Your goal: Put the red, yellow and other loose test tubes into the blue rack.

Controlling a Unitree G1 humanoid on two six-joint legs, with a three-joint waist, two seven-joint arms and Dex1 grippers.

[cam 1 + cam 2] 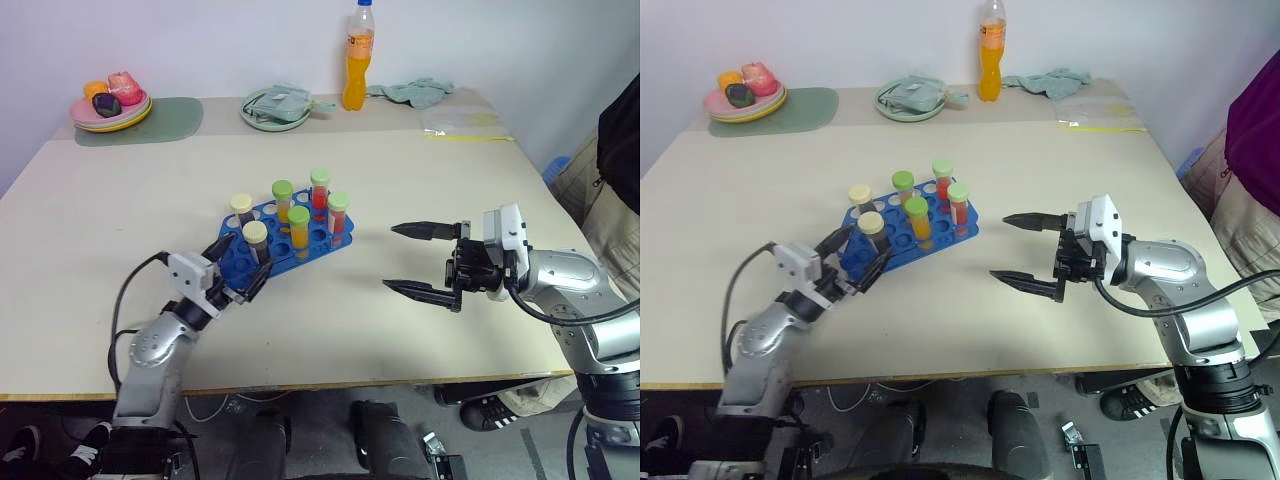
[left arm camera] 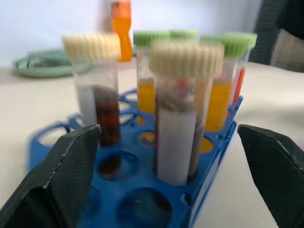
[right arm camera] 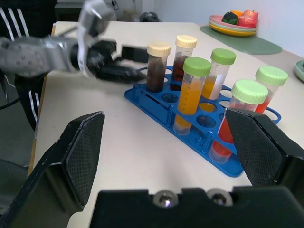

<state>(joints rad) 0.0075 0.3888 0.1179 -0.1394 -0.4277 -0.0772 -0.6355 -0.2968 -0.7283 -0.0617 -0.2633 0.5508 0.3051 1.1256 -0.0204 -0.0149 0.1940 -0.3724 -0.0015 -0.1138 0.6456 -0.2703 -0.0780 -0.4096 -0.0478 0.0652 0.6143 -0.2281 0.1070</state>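
The left hand (image 1: 236,268), two black fingers on a grey arm, sits at the near left of the pale bench (image 1: 90,250) with its fingers spread, one on each side of the near-left end of the rack and of the nearest cream-capped tube, not pinching it. The right hand (image 1: 412,260) hangs above the bench at the near right, well apart from the rack, fingers spread wide and pointing left, with nothing between them.

The bright blue rectangular plastic rack (image 1: 290,245) with rows of round holes lies near the middle of the bench, set at a slant from near left to far right. Six clear plastic tubes stand upright in it. Two have pale cream ribbed caps and dark brown contents: the nearest cream-capped tube (image 1: 256,242) and a second cream-capped tube (image 1: 241,211) just behind it. Four have green caps: two yellow-orange tubes, one nearer (image 1: 298,227) and one farther (image 1: 282,198), and two red-orange tubes, one at the right end (image 1: 338,214) and one at the far side (image 1: 320,189).

Along the far edge of the bench, from left to right, stand a stack of plates with fruit (image 1: 110,108) on a green mat (image 1: 165,120), a pale green plate with a cloth in it (image 1: 277,108), one tall orange drink bottle (image 1: 358,60), and a crumpled green cloth (image 1: 420,92). A person (image 1: 615,170) stands at the right edge of the bench.
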